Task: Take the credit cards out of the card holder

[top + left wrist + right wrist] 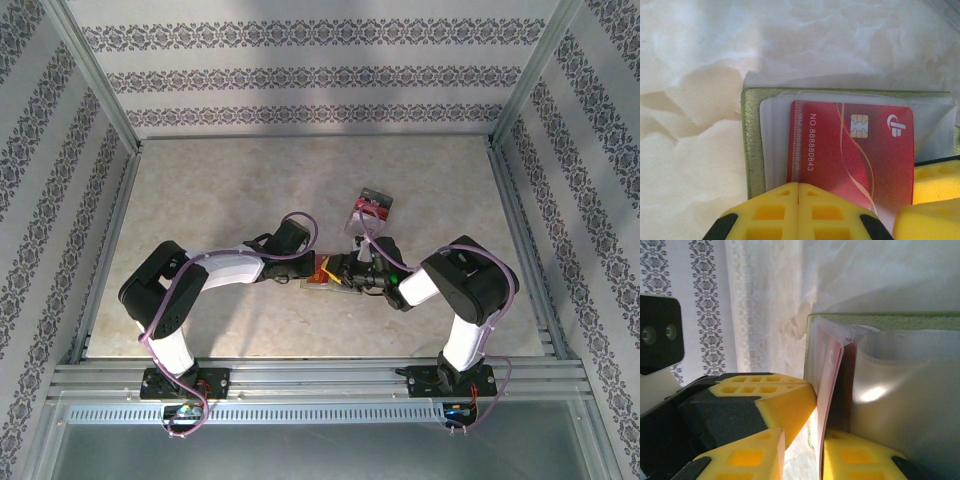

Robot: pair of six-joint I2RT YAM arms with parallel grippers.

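Now left fingers [770,212] press together atop red card [855,155]; right fingers [770,405] are closing around the card in its pocket.

The red card [850,155] has its lower edge hidden behind the yellow jaws (left wrist view)

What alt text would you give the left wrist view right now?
A red credit card with a chip lies face up in a clear pocket of the olive-green card holder. The left gripper, fingers shut, overlaps the card's near edge.

Glossy red plastic card [850,150] in matt olive cloth holder [752,145].
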